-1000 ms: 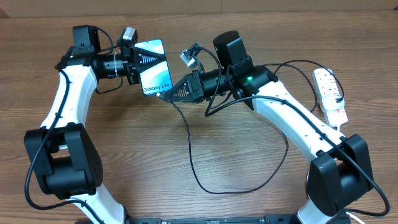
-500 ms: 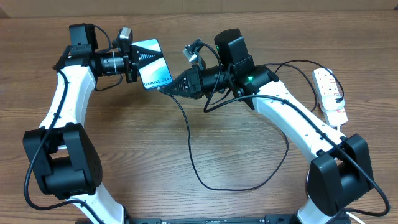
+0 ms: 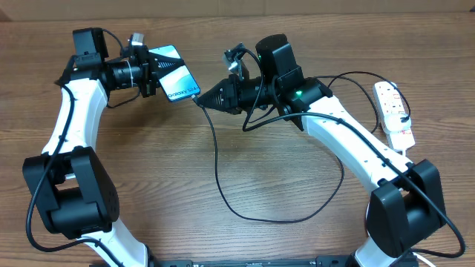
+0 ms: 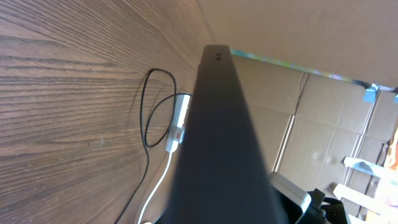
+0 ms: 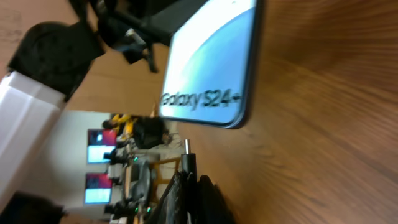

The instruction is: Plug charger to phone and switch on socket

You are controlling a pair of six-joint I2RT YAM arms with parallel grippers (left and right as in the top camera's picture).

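Observation:
The phone (image 3: 175, 76) has a lit blue screen and hangs above the table, with my left gripper (image 3: 156, 74) shut on its upper end. In the left wrist view it shows edge-on as a dark bar (image 4: 217, 137). My right gripper (image 3: 203, 99) is shut on the charger's small black connector (image 5: 188, 160). Its metal tip points at the phone's lower edge (image 5: 208, 62), a short gap away. The charger cable (image 3: 223, 196) loops down over the table. The white socket (image 3: 393, 111) lies at the far right and also shows as the socket (image 4: 176, 124) in the left wrist view.
A brown cardboard wall (image 3: 297, 6) runs along the table's far edge. The socket's white lead (image 4: 158, 180) trails over the wood. Thick black arm cables (image 3: 349, 78) hang beside my right arm.
My left arm has carried the phone left and towards the back. My right gripper has followed it towards the back with the connector, and the cable loop has shifted left.

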